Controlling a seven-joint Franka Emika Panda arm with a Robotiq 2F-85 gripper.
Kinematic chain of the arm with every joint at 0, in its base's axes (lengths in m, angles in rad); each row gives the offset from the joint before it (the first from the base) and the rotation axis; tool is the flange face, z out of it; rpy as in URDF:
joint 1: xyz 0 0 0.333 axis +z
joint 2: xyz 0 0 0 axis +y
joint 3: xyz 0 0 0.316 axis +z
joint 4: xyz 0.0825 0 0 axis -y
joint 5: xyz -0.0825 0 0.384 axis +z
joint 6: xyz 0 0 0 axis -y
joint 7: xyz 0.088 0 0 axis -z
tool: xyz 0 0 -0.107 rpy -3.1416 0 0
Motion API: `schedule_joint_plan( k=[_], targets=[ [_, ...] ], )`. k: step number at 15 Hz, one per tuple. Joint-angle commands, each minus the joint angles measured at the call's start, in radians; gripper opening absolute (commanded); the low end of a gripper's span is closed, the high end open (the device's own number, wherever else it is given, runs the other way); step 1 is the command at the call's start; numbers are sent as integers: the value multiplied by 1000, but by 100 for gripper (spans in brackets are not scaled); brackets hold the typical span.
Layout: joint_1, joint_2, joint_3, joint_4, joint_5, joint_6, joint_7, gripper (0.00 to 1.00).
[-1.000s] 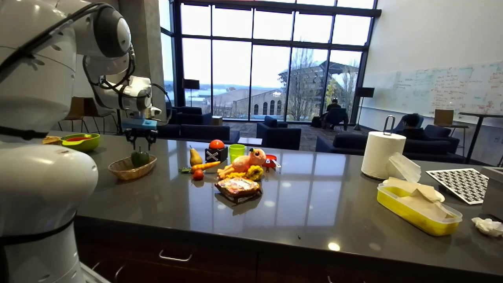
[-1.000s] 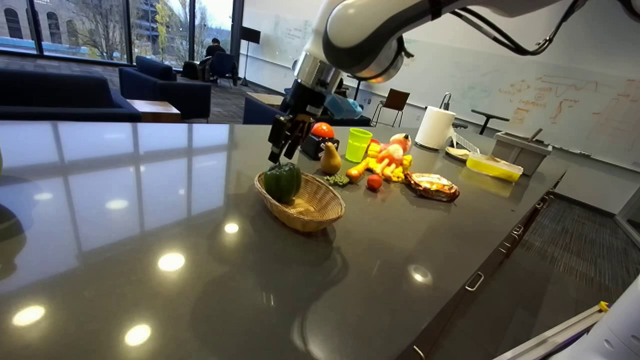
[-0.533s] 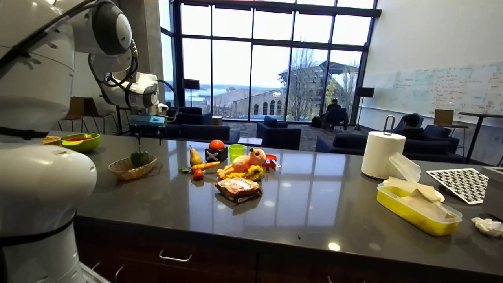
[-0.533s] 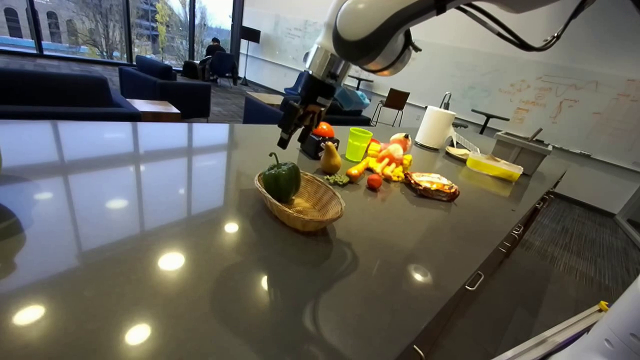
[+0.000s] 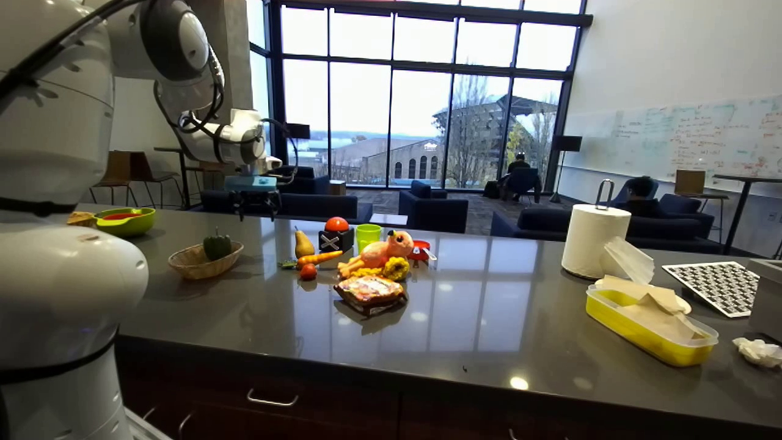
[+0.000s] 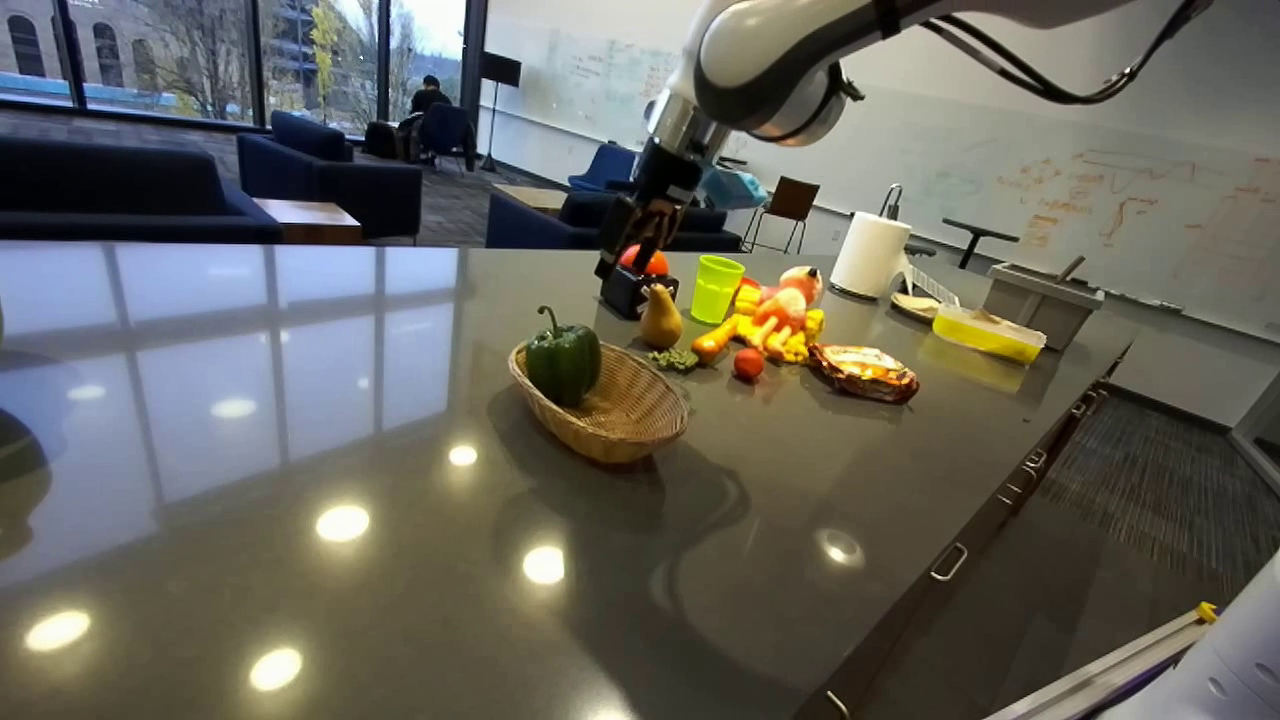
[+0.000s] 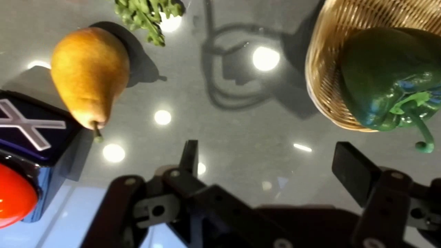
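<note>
Pepper (image 6: pixel 563 365) stands stem up in the left end of the basket (image 6: pixel 603 443), near the middle of an exterior view. Your hand (image 7: pixel 268 162) hangs above the surface (image 6: pixel 790 480) with its fingers spread wide, gray surface showing between them. The wrist view gives you that spread best; in both exterior views the fingers are small and dark. The wrist view puts the pepper and basket at its upper right, the pear (image 7: pixel 90 72) and leaves (image 7: pixel 148 17) at its upper left. Both exterior views add the cup (image 6: pixel 717 290), toy (image 6: pixel 787 308) and packet (image 6: pixel 865 373), right of your hand. In an exterior view your fingers overlap the ball (image 6: pixel 657 264) and box (image 6: pixel 640 296), so you cannot tell the gap; in an exterior view the bowl (image 5: pixel 126 223) sits at the left and your hand shows apart from both, its fingertips close to the line of the far edge (image 5: pixel 440 233).

You find the near edge (image 5: pixel 391 369) in both exterior views, above drawer handles (image 6: pixel 948 562), along the bottom or down the right of the frame. Room shows as a strip of surface between basket and pear, where a shadow (image 7: pixel 241 65) falls in the wrist view, and as a broad stretch at the lower left of an exterior view, dotted with reflections (image 6: pixel 343 524).
</note>
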Motion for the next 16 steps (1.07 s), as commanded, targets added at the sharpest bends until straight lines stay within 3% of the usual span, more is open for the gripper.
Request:
schedule_joint_plan(
  k=[1,16],
  targets=[
    [-9,-4,-36,-3,-61,-1,12,100],
    [-13,117,-111,86,-222,-30,18,100]
  ],
)
